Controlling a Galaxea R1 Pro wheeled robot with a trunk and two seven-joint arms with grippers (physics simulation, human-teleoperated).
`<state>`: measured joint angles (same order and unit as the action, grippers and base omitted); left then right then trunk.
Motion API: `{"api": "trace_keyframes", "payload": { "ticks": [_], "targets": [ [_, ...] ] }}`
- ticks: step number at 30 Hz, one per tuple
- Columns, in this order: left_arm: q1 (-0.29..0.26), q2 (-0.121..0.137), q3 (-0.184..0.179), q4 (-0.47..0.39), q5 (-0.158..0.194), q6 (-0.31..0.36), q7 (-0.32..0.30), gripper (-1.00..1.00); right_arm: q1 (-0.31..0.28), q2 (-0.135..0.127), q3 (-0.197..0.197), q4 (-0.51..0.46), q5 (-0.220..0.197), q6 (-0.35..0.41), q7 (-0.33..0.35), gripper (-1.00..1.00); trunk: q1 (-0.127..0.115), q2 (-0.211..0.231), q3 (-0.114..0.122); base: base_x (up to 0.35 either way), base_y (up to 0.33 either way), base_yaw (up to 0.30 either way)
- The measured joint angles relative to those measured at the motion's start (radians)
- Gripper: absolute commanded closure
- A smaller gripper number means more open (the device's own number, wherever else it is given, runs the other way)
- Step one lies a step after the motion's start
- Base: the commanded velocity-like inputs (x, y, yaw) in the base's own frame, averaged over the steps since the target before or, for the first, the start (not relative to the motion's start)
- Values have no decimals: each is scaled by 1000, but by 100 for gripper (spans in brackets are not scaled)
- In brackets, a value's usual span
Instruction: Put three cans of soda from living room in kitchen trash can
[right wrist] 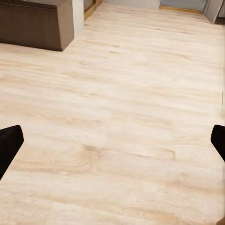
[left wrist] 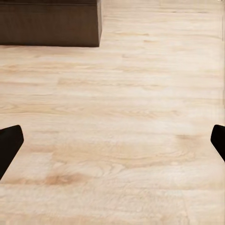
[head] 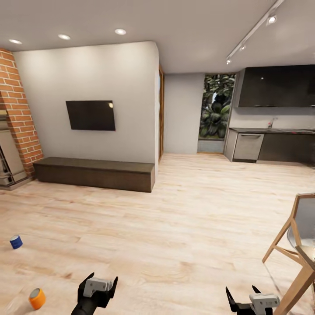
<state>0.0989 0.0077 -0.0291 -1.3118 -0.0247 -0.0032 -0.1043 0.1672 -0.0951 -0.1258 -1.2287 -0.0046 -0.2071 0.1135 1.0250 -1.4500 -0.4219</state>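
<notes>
Low at frame bottom: left gripper [head: 101,286] and right gripper [head: 243,297], jaws wide open, holding nothing. Far lower left: orange can [head: 37,299], blue can [head: 16,241].

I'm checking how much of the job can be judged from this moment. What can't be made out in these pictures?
- Third soda can: the head view shows a blue can and an orange can on the floor; where another lies cannot be told.
- Kitchen cabinets: far and small in the head view; any bin there is too small to tell.
- Wooden chair: cut off by the head view's right edge.
</notes>
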Motion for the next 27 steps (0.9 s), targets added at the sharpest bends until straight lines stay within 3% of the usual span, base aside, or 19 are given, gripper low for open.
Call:
{"api": "trace_keyframes", "payload": {
  "ticks": [19,27],
  "targets": [
    [-1,0,0,0,-1,0,0,-100,0,0,2,0,1,0,0,-100,0,0,8,321,-3,-49],
    [-1,0,0,0,-1,0,0,-100,0,0,4,0,0,0,0,-100,0,0,15,322,0,-149]
  ]
}}
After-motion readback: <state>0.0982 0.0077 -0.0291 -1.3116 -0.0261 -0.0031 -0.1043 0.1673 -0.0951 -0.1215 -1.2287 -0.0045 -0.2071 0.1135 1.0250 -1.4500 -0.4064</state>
